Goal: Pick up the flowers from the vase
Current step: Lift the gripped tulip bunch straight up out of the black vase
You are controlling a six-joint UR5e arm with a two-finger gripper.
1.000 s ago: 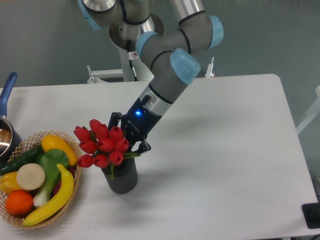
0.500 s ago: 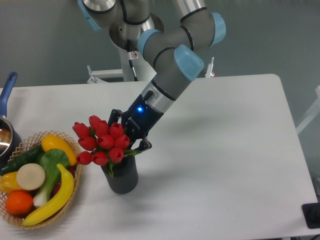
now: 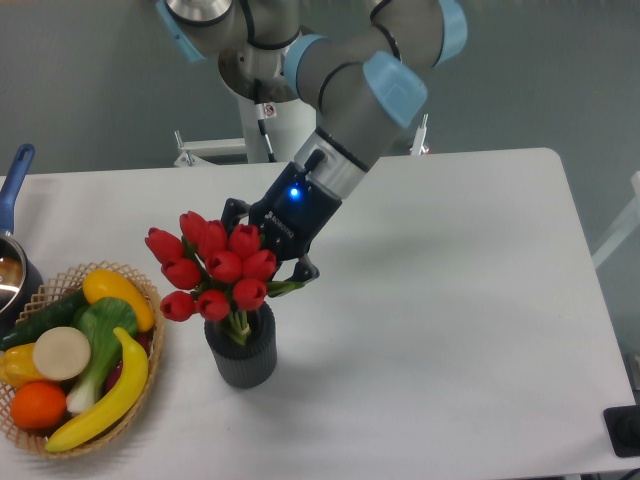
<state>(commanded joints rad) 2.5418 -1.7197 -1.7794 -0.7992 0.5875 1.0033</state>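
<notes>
Flowers (image 3: 215, 272) stand bunched in the vase (image 3: 241, 350), red buds clustered above the rim with pale green stems showing at the mouth and one leaf sticking out to the right. The vase, dark grey and ribbed, sits upright on the white table (image 3: 450, 330), just beside a wicker basket (image 3: 150, 375) of fruit and vegetables on its left. The gripper (image 3: 272, 250) sits right behind the bunch, its dark fingers reaching in at the upper stems just under the buds; the buds hide the fingertips, but the bunch has risen with the gripper, so they are clamped on the stems.

Judging by their look, the tulips are artificial: light, with bendy stems and soft heads that would crush or splay if squeezed. The tied stems below the buds seem the sensible place to hold, since they give one firm bundle. A straight upward pull looks safest, because a slanted one could drag the small vase over or toward the basket.
</notes>
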